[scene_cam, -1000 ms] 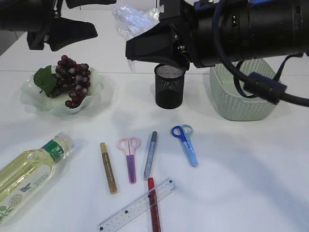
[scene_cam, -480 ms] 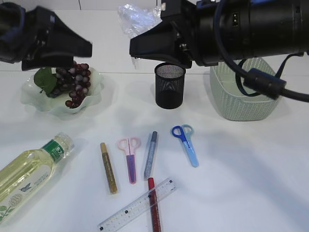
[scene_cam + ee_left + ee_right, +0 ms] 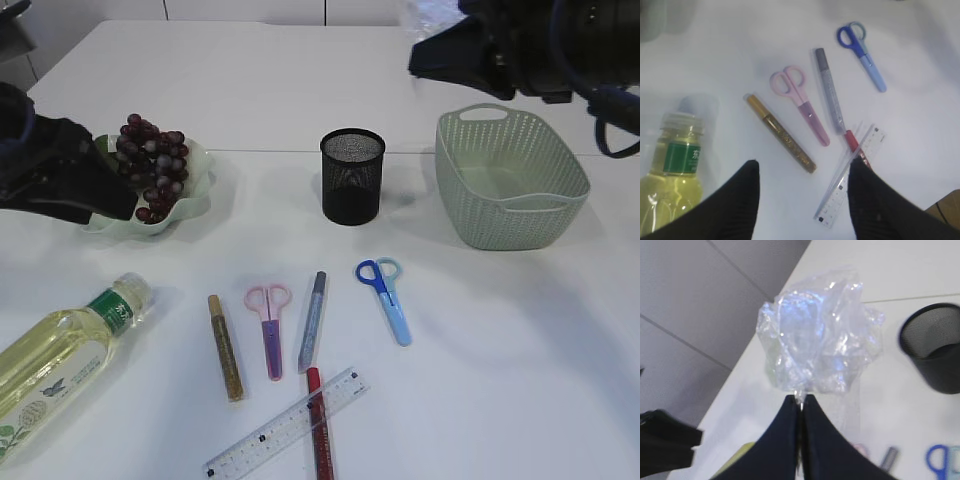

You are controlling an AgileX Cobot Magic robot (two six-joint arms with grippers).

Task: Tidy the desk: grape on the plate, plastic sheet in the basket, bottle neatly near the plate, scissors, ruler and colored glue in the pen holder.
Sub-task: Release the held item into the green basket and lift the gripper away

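Note:
My right gripper (image 3: 800,401) is shut on the crumpled clear plastic sheet (image 3: 820,342) and holds it high at the back right (image 3: 470,55), near the green basket (image 3: 510,190). My left gripper (image 3: 803,170) is open and empty; in the exterior view it hangs at the left (image 3: 70,180) beside the plate (image 3: 195,195) that holds the grapes (image 3: 150,160). On the table lie the bottle (image 3: 60,360), gold glue (image 3: 224,346), pink scissors (image 3: 268,325), silver glue (image 3: 312,320), blue scissors (image 3: 385,295), ruler (image 3: 285,422) and red glue (image 3: 319,435). The black mesh pen holder (image 3: 351,175) stands upright.
The bottle lies on its side at the front left and also shows in the left wrist view (image 3: 675,165). The ruler lies across the red glue near the front edge. The basket holds nothing that I can see.
My right arm has swung right and back with the plastic sheet, away from above the pen holder. My left arm has come down and left, beside the plate.

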